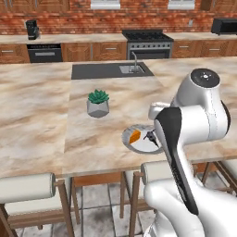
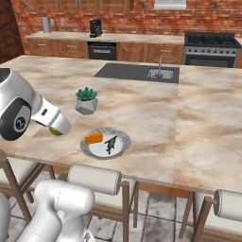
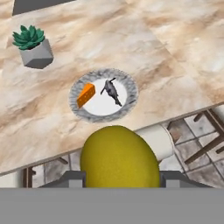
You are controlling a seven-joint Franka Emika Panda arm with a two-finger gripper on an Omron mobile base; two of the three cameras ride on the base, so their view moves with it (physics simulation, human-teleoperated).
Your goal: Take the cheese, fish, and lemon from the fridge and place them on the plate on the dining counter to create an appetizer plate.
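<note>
My gripper (image 3: pixel 120 180) is shut on the lemon (image 3: pixel 119 157), a yellow-green fruit that bulges between the two fingers. In the right base view the gripper (image 2: pixel 59 127) hangs over the near edge of the dining counter (image 2: pixel 198 132), just left of the plate (image 2: pixel 124 150), with the lemon (image 2: pixel 56 131) at its tip. The plate (image 3: pixel 78 111) lies ahead of the hand and holds the orange cheese (image 3: pixel 85 95) wedge and the dark fish (image 3: pixel 111 91). From the left base view, plate (image 1: pixel 127 137), cheese (image 1: pixel 134 136) and fish (image 1: pixel 150 136) sit partly behind my arm.
A grey pot with a green plant (image 1: pixel 97 104) stands behind the plate to its left. The dark inset sink (image 1: pixel 111 70) lies farther back. Padded stools (image 2: pixel 94 178) line the counter's near edge below the hand. A stove (image 1: pixel 146 44) and cabinets stand along the brick wall.
</note>
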